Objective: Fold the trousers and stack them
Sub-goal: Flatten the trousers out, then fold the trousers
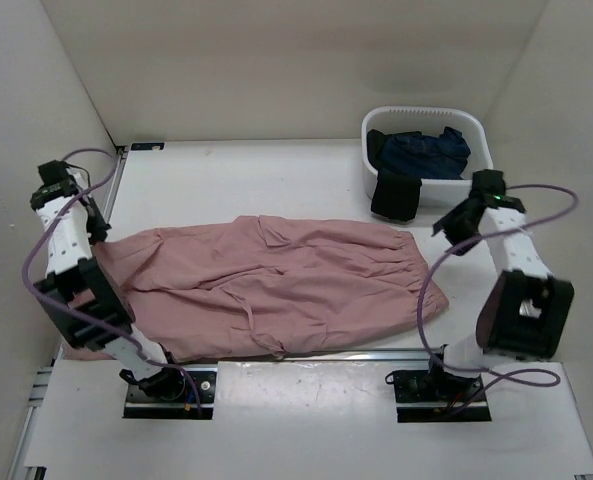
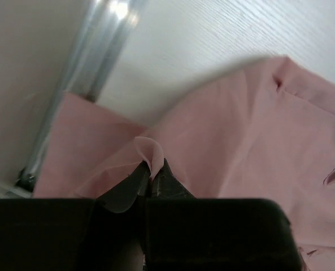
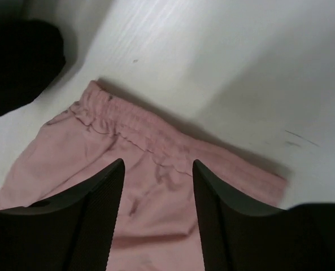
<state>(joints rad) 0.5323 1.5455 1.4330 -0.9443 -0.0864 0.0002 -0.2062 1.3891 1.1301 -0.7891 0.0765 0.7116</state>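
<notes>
trousers (image 2: 240,130) — pink fold inside left gripper (image 2: 151,176)

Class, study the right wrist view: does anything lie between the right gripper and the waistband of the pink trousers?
Nothing visible does. The right gripper hangs open over the gathered waistband of the trousers, with only air between them. The dark garment lies off to one side.

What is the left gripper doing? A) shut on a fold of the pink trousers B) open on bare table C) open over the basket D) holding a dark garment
A: the left wrist view shows the left gripper closed, a fold of the trousers pinched between its tips.
</notes>
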